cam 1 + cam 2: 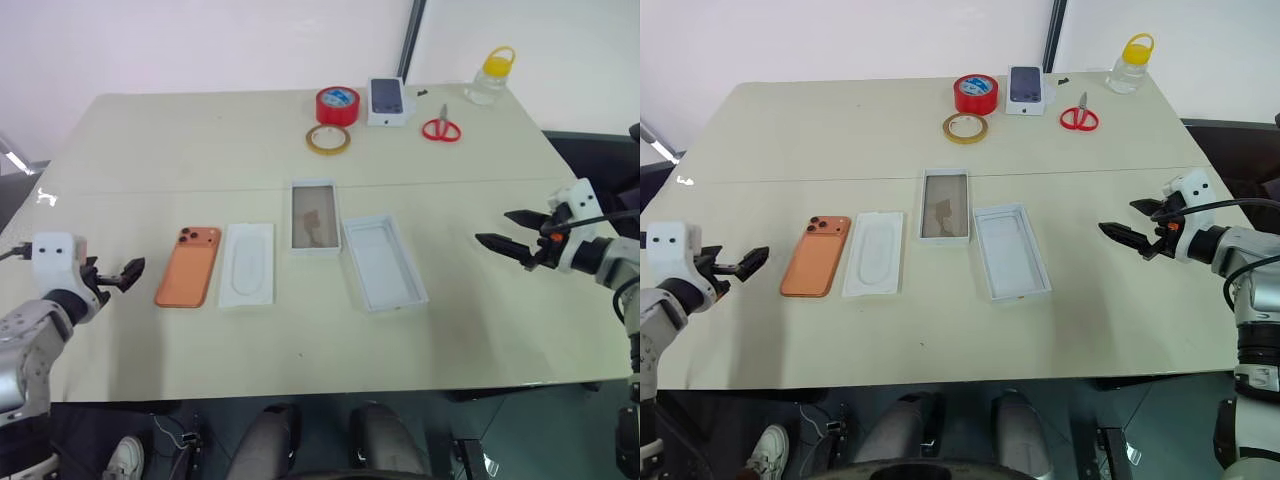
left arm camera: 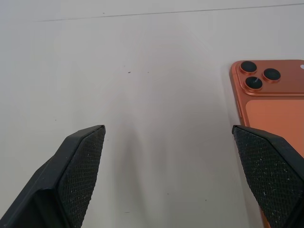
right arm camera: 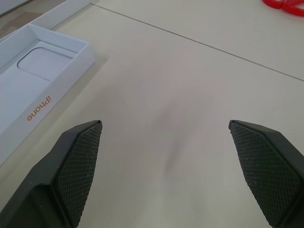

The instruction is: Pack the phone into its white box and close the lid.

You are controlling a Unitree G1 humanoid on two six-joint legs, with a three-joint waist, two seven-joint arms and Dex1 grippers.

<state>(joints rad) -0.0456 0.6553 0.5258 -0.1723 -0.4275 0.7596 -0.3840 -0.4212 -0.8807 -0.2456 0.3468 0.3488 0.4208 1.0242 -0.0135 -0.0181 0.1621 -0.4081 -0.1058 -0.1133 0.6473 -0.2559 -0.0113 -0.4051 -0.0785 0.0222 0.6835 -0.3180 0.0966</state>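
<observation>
Left eye view: phone face-down, long axis away from robot, just right of spread-fingered left gripper; nearer than right gripper, also spread.
Left wrist view: camera cluster ahead, off to one side.

Claw spread wide; phone (camera side up) beside it.

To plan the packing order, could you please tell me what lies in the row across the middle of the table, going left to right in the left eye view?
Left claw → phone → white insert → white box → lid → right claw.
</observation>
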